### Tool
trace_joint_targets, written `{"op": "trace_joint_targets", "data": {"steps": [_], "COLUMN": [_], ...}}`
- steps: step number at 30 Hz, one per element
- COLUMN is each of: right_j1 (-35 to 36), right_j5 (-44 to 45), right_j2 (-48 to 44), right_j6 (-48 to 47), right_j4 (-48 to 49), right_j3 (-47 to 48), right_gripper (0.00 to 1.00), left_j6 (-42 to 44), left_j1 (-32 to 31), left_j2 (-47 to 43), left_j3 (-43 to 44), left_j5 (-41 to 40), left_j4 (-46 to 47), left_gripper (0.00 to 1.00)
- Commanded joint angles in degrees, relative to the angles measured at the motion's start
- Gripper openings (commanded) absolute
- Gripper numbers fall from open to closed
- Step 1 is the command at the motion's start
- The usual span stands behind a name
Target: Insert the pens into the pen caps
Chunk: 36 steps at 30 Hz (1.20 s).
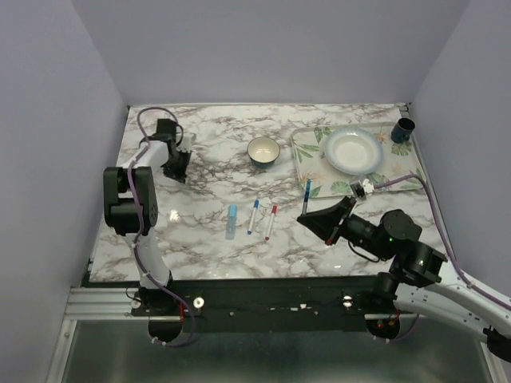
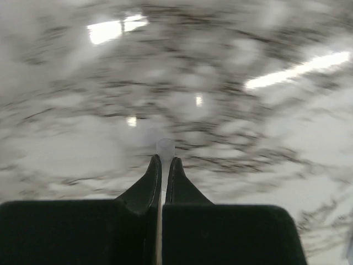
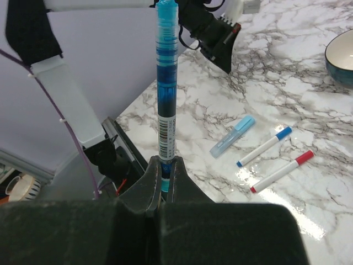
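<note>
right tool (image 3: 164,164) was clamped tight on the lower end of a blue pen (image 3: 166,83), which stood straight out past the tips. barrel was translucent blue plastic, ringed near the top, with a white barcode label lower down. left tool (image 2: 164,161) was pinched to a hairline gap with a small pale cap (image 2: 165,148) poking out beyond the tips. that view was blurred, so the grip on it is my judgement. in the top view the left tool sat back-left over the counter (image 1: 207,167) and the right tool front-right, well apart.

step in hand, as i read it: bring pen and cap together in the air. to do it well, put the pen's free end and the cap's mouth on one axis, close slowly, then push straight along that axis. both parts looked like smooth, slick plastic held by a short bite, so any side load could swivel them in the fingers. couldn't tell which way the cap's opening faced.

lying on the counter between the arms, side by side and not touching: a pale blue stubby pen (image 3: 233,136), flat-sided; a white pen with blue end (image 3: 265,147); a white pen with red end (image 3: 282,171). both white ones were thin and round.

counter was glossy marble-pattern with strong glare. further back were a bowl (image 1: 263,151), a floral tray (image 1: 307,163) carrying a white plate (image 1: 349,152), and a dark blue cup (image 1: 403,130).
</note>
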Motion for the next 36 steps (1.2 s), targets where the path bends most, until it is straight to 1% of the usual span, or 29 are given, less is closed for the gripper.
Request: {"op": "trace_joint_targets", "data": {"steps": [1,2,3,4,5,6,9,11,13,15,17,21,24,25,27,28,30,31,36], "right_j1": [-0.1,0.0,0.0,0.0,-0.1,0.0,0.0,0.0,0.0,0.0,-0.1,-0.1,-0.1,-0.1,0.0,-0.1,0.0,-0.1,-0.1], "right_j5": [0.3,0.5,0.6,0.6,1.0,1.2,2.3,3.4,3.9,5.1,6.3,7.1,7.1,7.1,7.0,6.9,6.8,6.8,7.3], "right_j2": [-3.2,-3.9,-4.4,-5.8,-6.4,-7.1,-9.6,-11.2,-12.1,-13.5,-14.2,-14.7,-14.2,-14.2,-14.2,-14.2,-14.3,-14.5,-15.5], "right_j6": [2.1,2.4,2.8,3.0,3.1,3.4,4.3,4.8,5.5,6.0,6.1,5.7,5.7,6.0,6.2,6.4,6.6,6.6,6.7], "right_j4": [-3.0,-3.3,-4.0,-4.4,-4.7,-5.5,-6.7,-7.2,-7.5,-7.6,-7.7,-8.2,-8.3,-8.3,-8.1,-8.1,-8.4,-8.5,-9.6], "right_j3": [-1.2,-1.4,-1.6,-1.6,-1.7,-2.1,-2.8,-3.2,-3.7,-4.0,-4.2,-3.5,-3.4,-3.4,-3.6,-3.6,-3.6,-3.5,-3.2], "right_gripper": [0.01,0.01,0.01,0.01,0.01,0.01,0.01,0.01,0.01,0.01,0.01,0.01,0.01,0.01,0.01,0.01,0.01,0.01,0.01], "left_j6": [17.8,20.7,22.6,24.2,28.1,29.5,35.5,39.0,42.7,45.4,46.6,49.0,49.5,48.9,47.8,47.6,46.5,46.4,45.1], "left_j1": [-13.3,-15.4,-16.2,-16.9,-17.1,-17.4,-18.8,-20.2,-20.6,-20.9,-22.1,-23.7,-25.2,-25.4,-25.5,-25.5,-25.6,-25.9,-27.1], "left_j2": [-14.0,-15.8,-19.2,-21.0,-22.7,-26.0,-31.0,-31.7,-31.1,-30.9,-31.0,-29.8,-29.8,-30.0,-30.0,-30.1,-30.3,-30.2,-31.0], "left_j3": [-11.1,-15.1,-16.9,-18.6,-21.6,-23.3,-29.3,-32.1,-32.8,-34.4,-35.7,-36.7,-37.2,-37.2,-37.1,-37.1,-37.2,-37.1,-37.5], "left_j5": [8.4,8.7,9.0,9.8,11.5,13.4,13.7,8.3,3.9,1.1,-1.9,-6.8,-7.8,-7.8,-6.6,-6.1,-5.6,-5.3,-6.3], "left_j4": [5.7,7.3,8.3,9.4,11.0,12.3,16.5,16.1,14.6,14.4,15.8,15.5,14.8,14.7,13.6,13.3,12.9,12.5,13.2], "left_gripper": [0.0,0.0,0.0,0.0,0.0,0.0,0.0,0.0,0.0,0.0,0.0,0.0,0.0,0.07,0.11,0.16,0.2,0.24,0.26]}}
